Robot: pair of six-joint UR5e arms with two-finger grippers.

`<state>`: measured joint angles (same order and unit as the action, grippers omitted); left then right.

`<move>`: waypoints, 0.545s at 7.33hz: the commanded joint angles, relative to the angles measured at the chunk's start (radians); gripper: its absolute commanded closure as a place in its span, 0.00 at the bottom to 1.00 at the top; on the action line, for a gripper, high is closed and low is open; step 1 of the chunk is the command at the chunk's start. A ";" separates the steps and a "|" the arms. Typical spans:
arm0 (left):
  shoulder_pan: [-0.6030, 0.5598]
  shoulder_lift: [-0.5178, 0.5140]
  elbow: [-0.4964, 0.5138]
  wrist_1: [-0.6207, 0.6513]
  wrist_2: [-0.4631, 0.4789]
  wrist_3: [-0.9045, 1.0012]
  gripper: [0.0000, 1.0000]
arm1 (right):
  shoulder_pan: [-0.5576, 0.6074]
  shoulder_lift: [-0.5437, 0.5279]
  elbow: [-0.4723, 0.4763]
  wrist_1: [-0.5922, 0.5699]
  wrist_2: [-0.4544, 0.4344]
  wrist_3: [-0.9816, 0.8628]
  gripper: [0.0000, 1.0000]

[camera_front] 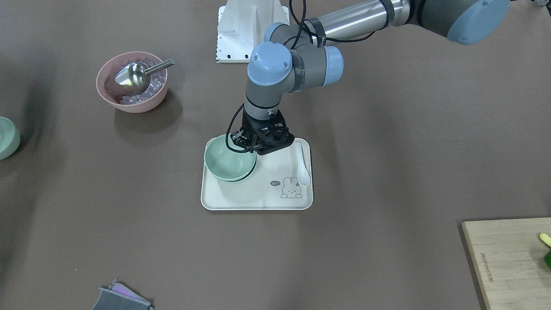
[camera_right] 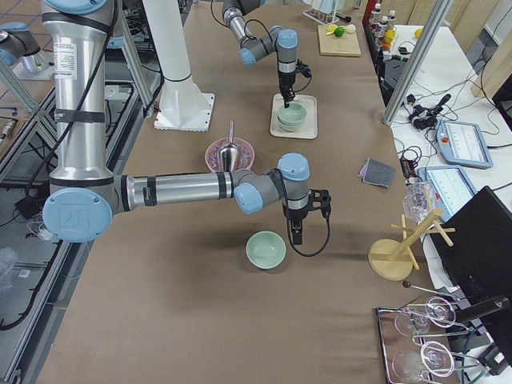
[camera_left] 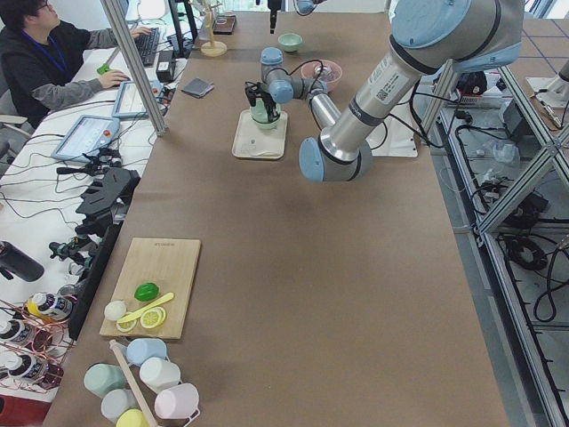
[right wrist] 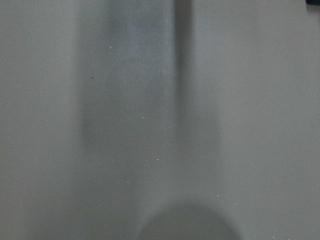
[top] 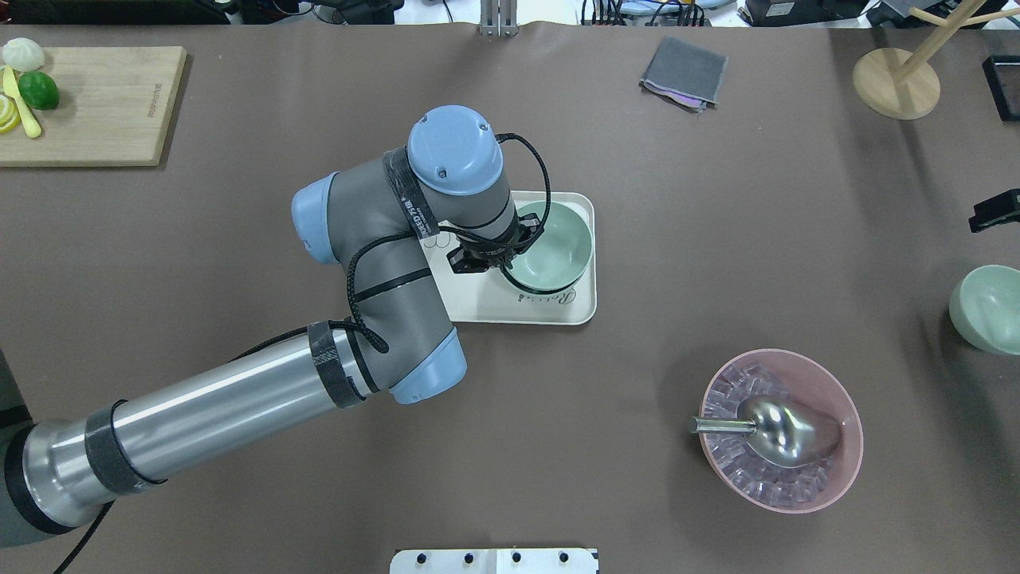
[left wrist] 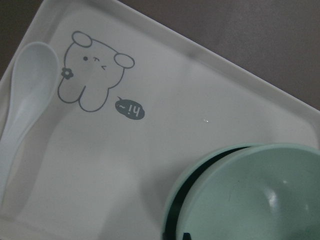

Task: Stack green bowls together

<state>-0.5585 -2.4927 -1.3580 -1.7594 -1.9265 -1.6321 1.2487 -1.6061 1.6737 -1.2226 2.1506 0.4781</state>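
Note:
Two green bowls (camera_front: 228, 162) sit nested on a white rabbit-print tray (camera_front: 258, 199) at the table's middle. A dark gap shows between them, and the upper bowl (left wrist: 250, 195) is slightly tilted. My left gripper (camera_front: 246, 145) is at the upper bowl's rim and looks shut on it; it also shows in the overhead view (top: 504, 259). The third green bowl (top: 988, 307) stands alone at the table's right end. My right gripper (camera_right: 298, 232) hangs just beside it, fingers down. I cannot tell whether it is open or shut.
A pink bowl (top: 781, 430) holds ice cubes and a metal scoop. A white spoon (camera_front: 303, 172) lies on the tray. A cutting board (top: 88, 104) with a lime is at far left. A grey cloth (top: 684, 72) and a wooden stand (top: 896, 80) are at the far edge.

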 commanded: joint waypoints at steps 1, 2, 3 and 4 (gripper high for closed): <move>0.000 0.000 -0.001 0.001 0.000 0.001 1.00 | 0.000 0.000 0.001 0.000 0.000 0.001 0.00; 0.000 0.002 0.000 0.001 0.000 0.001 1.00 | 0.000 0.000 0.001 0.000 0.000 0.001 0.00; 0.000 0.002 0.002 0.001 -0.002 0.001 1.00 | 0.000 0.000 0.001 0.000 0.000 0.001 0.00; 0.000 0.002 0.008 0.001 -0.002 0.001 1.00 | 0.000 0.000 0.003 0.000 0.000 0.001 0.00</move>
<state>-0.5584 -2.4915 -1.3552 -1.7580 -1.9276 -1.6307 1.2487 -1.6061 1.6754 -1.2226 2.1506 0.4786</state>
